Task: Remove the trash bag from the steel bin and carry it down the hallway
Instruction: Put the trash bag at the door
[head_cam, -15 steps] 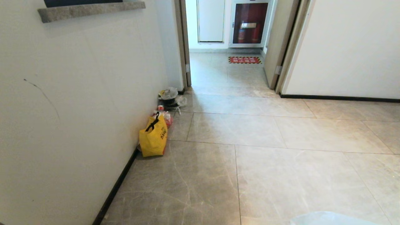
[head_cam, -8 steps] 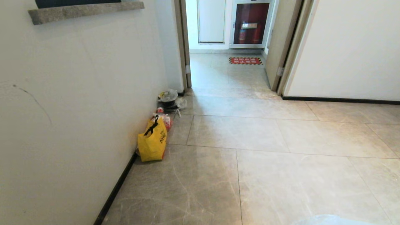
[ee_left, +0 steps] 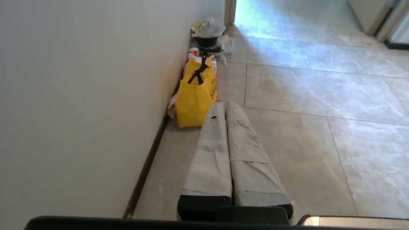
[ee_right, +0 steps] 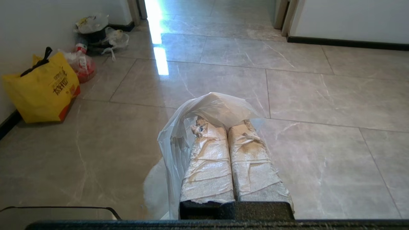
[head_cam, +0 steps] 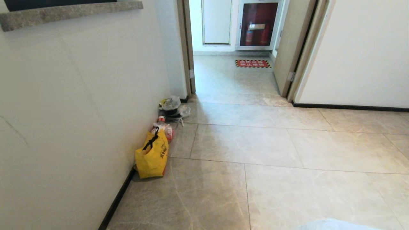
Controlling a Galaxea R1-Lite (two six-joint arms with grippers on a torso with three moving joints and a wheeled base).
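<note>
Trash bag (ee_right: pixel 204 111): thin white translucent plastic, draped over the tips of the right gripper (ee_right: pixel 227 126), hanging down one side above the floor. Hallway (head_cam: pixel 255 140): glossy beige-grey marbled tiles, cream walls, black baseboard.

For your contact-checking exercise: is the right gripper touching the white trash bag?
Touching. The right wrist view shows the right gripper shut on the trash bag, whose plastic drapes over both fingertips.

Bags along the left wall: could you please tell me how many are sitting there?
3 clearly: a yellow bag with black handles nearest, a clear bag of red items just behind it, and a crumpled pale bag atop a dark object by the doorway. More may be hidden within that pile.
</note>
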